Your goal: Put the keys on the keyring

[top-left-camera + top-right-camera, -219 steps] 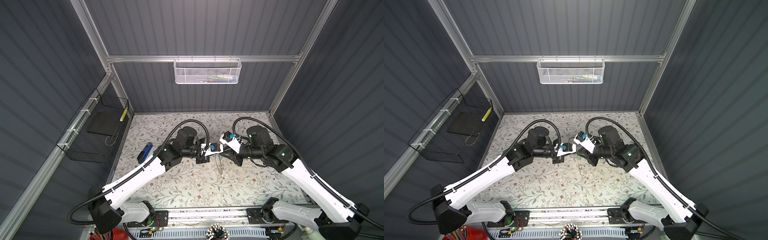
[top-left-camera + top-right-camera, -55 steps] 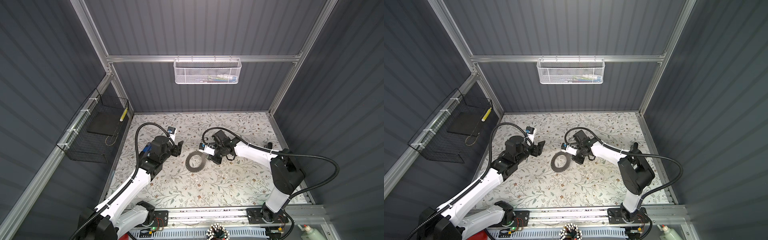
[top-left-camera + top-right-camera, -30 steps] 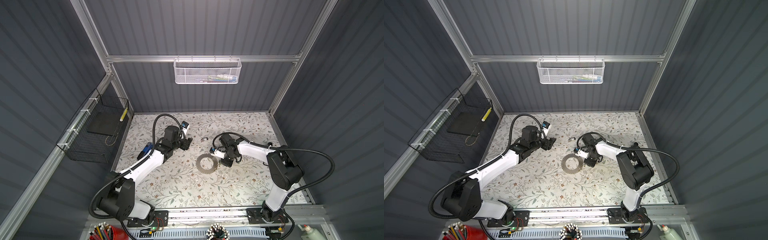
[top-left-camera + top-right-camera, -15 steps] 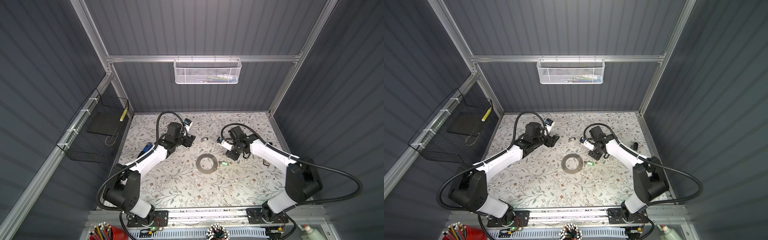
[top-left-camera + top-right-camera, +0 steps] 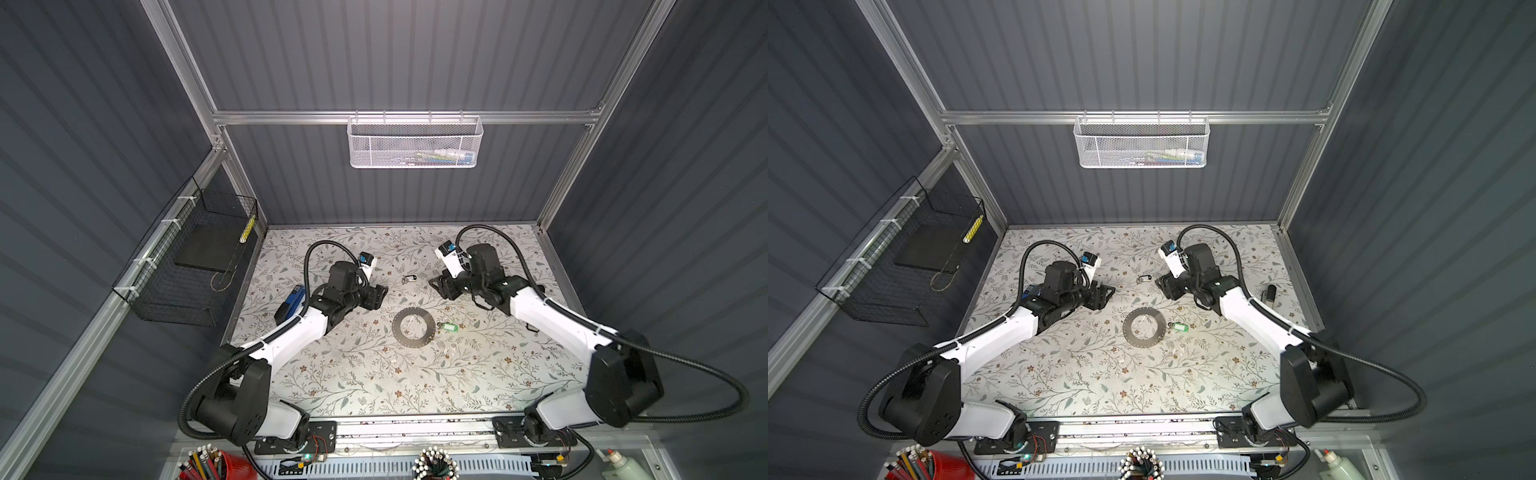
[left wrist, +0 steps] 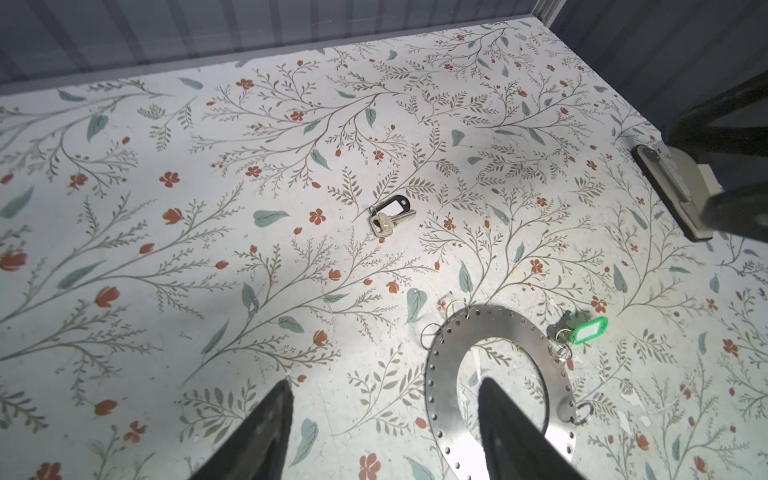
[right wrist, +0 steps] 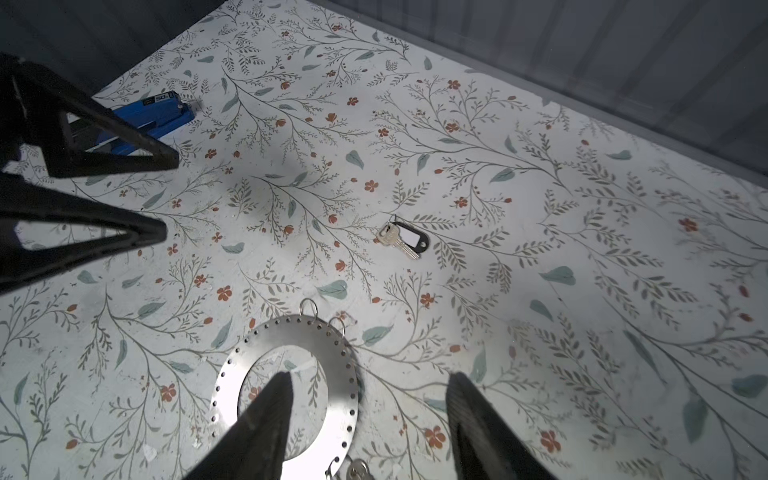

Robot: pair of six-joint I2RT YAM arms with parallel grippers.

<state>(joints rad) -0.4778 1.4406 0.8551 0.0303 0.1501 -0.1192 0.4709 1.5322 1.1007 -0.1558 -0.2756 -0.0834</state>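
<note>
The keyring (image 5: pixel 399 332) (image 5: pixel 1130 332), a flat grey metal ring with small holes round its rim, lies on the floral table. One of the keys, with a green tag (image 5: pixel 449 328) (image 5: pixel 1179 328) (image 6: pixel 588 330), lies against the keyring's right edge. I cannot tell whether it hangs on it. The other key, silver with a black tag (image 5: pixel 409 279) (image 5: pixel 1144 279) (image 6: pixel 392 212) (image 7: pixel 405 239), lies alone farther back. My left gripper (image 5: pixel 379 297) (image 6: pixel 386 384) is open and empty, left of the black-tag key. My right gripper (image 5: pixel 436 286) (image 7: pixel 371 376) is open and empty on that key's right.
A blue stapler (image 5: pixel 293 302) (image 7: pixel 153 116) lies by the left arm. A dark pen-like object (image 5: pixel 1269 293) lies near the right wall. A black wire basket (image 5: pixel 195 270) hangs on the left wall and a white mesh basket (image 5: pixel 415 141) on the back wall.
My right gripper has opened, left the green-tag key beside the keyring and drawn back toward the rear. My left gripper has opened and moved left and down.
</note>
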